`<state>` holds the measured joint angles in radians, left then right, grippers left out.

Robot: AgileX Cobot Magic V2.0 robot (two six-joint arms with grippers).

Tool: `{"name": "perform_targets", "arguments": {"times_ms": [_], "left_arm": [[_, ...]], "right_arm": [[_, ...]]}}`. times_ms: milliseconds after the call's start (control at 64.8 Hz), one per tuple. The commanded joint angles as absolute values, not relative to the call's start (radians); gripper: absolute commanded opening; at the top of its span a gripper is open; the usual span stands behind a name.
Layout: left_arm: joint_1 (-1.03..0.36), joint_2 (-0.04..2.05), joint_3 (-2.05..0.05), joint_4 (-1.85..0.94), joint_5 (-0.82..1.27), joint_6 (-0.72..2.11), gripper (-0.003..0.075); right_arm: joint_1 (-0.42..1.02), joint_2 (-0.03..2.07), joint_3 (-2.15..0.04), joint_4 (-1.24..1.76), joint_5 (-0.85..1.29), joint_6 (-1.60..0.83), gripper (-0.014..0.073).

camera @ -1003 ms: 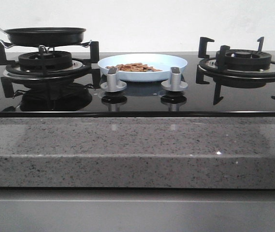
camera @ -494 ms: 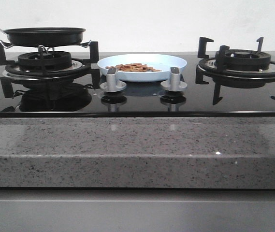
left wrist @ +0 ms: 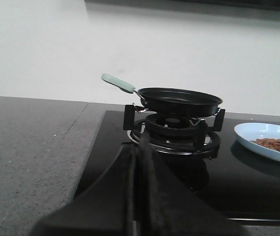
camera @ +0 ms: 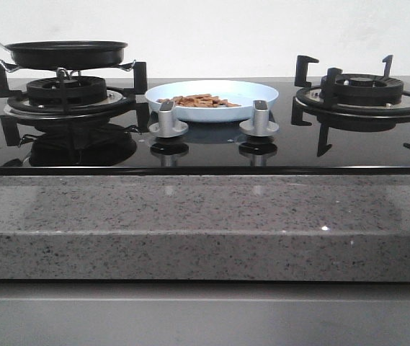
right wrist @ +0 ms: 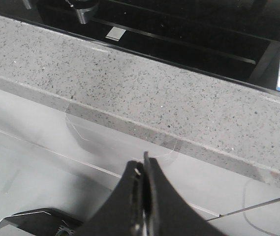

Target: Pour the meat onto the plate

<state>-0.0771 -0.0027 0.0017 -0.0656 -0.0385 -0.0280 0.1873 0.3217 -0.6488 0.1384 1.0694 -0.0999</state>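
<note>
The pale blue plate (camera: 244,92) sits on the black glass hob between the two burners, with the reddish-brown meat pieces (camera: 199,101) piled in it. Plate (left wrist: 258,133) and meat (left wrist: 277,144) also show in the left wrist view. The black frying pan (camera: 66,52) with a pale green handle rests on the left burner (camera: 68,92); it also shows in the left wrist view (left wrist: 179,100). My left gripper (left wrist: 140,147) is shut and empty, back from the pan near the hob's left edge. My right gripper (right wrist: 143,164) is shut and empty, low in front of the granite counter edge. Neither gripper shows in the front view.
Two silver knobs (camera: 167,119) (camera: 260,119) stand just in front of the plate. The right burner grate (camera: 363,92) carries nothing. A speckled grey granite counter (camera: 205,223) runs along the front of the hob; it shows in the right wrist view (right wrist: 144,88).
</note>
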Motion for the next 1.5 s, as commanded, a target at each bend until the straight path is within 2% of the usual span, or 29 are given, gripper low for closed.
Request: {"name": "perform_targets", "arguments": {"times_ms": [0, 818, 911, 1142, 1297, 1482], "left_arm": [[-0.099, -0.024, 0.009, -0.074, -0.130, -0.027, -0.0020], [-0.098, -0.022, 0.009, -0.074, -0.130, -0.027, -0.0020], [-0.098, -0.022, 0.009, -0.074, -0.130, -0.027, -0.0020], [-0.098, -0.022, 0.009, -0.074, -0.130, -0.027, -0.0020], [-0.098, -0.022, 0.009, -0.074, -0.130, -0.027, -0.0020], [-0.098, -0.022, 0.009, -0.074, -0.130, -0.027, -0.0020]], "right_arm": [[0.187, 0.331, -0.669, 0.135, 1.011, -0.100, -0.0068], [0.187, 0.330, -0.668, 0.115, 0.988, -0.101, -0.0068], [0.182, 0.305, -0.625, 0.099, 0.854, -0.101, -0.0068], [0.103, 0.173, -0.312, 0.105, 0.286, -0.101, -0.0068], [0.047, 0.089, -0.147, 0.128, 0.103, -0.101, -0.0068], [0.030, 0.020, -0.032, 0.131, 0.009, -0.101, -0.0068]]}}
